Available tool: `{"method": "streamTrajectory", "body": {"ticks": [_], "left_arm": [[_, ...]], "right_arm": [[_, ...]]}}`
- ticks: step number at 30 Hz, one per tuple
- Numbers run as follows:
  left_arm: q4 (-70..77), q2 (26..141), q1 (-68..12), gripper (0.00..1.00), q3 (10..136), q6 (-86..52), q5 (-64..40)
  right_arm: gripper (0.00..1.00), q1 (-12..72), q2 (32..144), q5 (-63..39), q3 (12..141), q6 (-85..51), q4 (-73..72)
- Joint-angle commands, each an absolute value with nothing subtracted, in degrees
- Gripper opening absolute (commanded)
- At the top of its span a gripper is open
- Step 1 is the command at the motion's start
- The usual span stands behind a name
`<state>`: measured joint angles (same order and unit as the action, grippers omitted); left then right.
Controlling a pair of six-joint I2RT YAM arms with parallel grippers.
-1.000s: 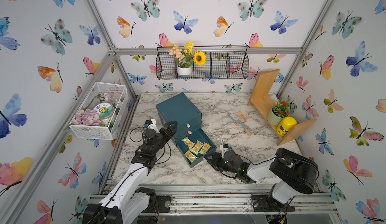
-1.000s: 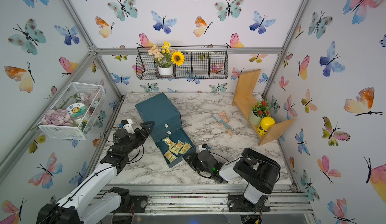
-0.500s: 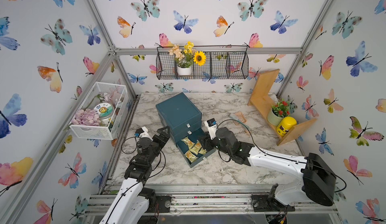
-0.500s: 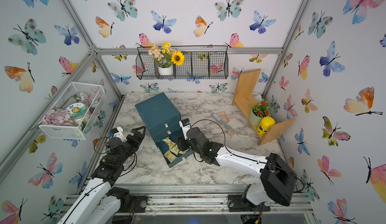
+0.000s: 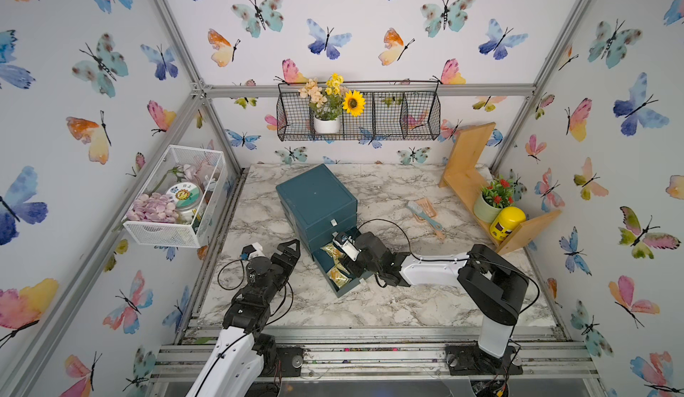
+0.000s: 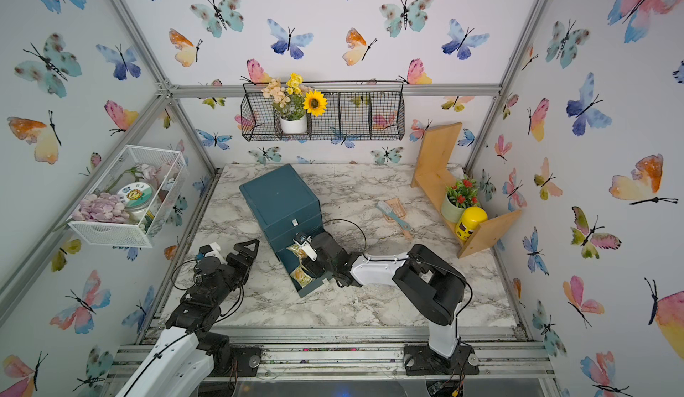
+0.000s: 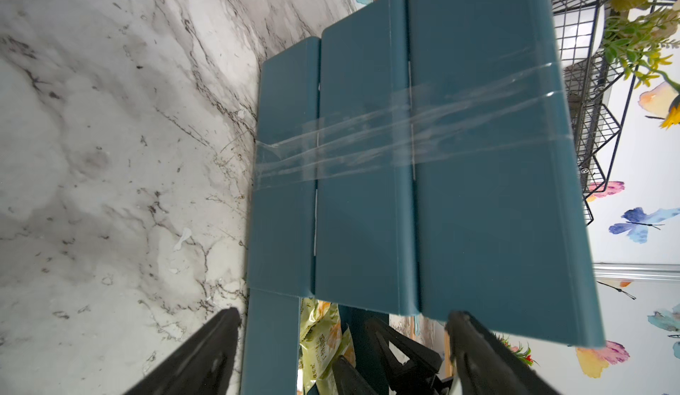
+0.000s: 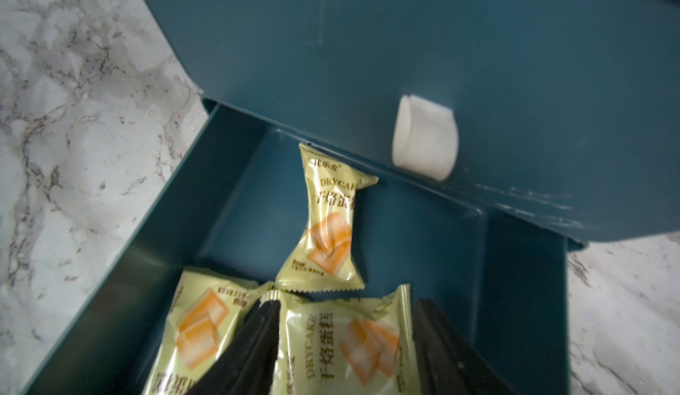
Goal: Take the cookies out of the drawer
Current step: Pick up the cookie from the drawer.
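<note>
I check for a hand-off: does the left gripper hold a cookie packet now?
No, the left gripper stands open and empty, beside the blue drawer unit.

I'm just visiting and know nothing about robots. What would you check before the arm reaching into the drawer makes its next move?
1. The drawer is pulled out of the cabinet: ok.
2. The right tool is open: ok, its fingers stand apart.
3. A yellow packet lies between those fingers: ok, lined up.
4. The neighbouring packet is clear of the fingers: cannot tell; one finger overlaps it in the wrist view.
5. The left tool is out of the way: ok, open and empty, beside the cabinet.
</note>
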<state>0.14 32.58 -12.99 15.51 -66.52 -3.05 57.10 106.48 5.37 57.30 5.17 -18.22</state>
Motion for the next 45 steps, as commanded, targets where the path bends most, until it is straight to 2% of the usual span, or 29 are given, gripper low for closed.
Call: {"method": "streamTrajectory", "body": {"ticks": [1, 35, 40, 45], "left_arm": [[0.99, 31.97, -13.29, 0.92, 14.74, -67.08, -2.44], [4.04, 33.4, -13.28, 0.91, 11.86, -68.74, -3.87], [4.13, 33.4, -13.27, 0.9, 11.78, -68.74, -3.87], [3.78, 32.91, -13.27, 0.9, 11.78, -68.8, -3.87]], "right_arm": [[0.62, 57.48, 108.32, 5.25, 58.85, 4.58, -23.05], [0.61, 57.5, 120.23, 7.59, 65.28, -0.62, -25.4], [0.56, 57.57, 121.0, 7.97, 65.83, -0.7, -25.05], [0.44, 57.74, 120.12, 7.48, 65.42, -0.79, -25.26]]}}
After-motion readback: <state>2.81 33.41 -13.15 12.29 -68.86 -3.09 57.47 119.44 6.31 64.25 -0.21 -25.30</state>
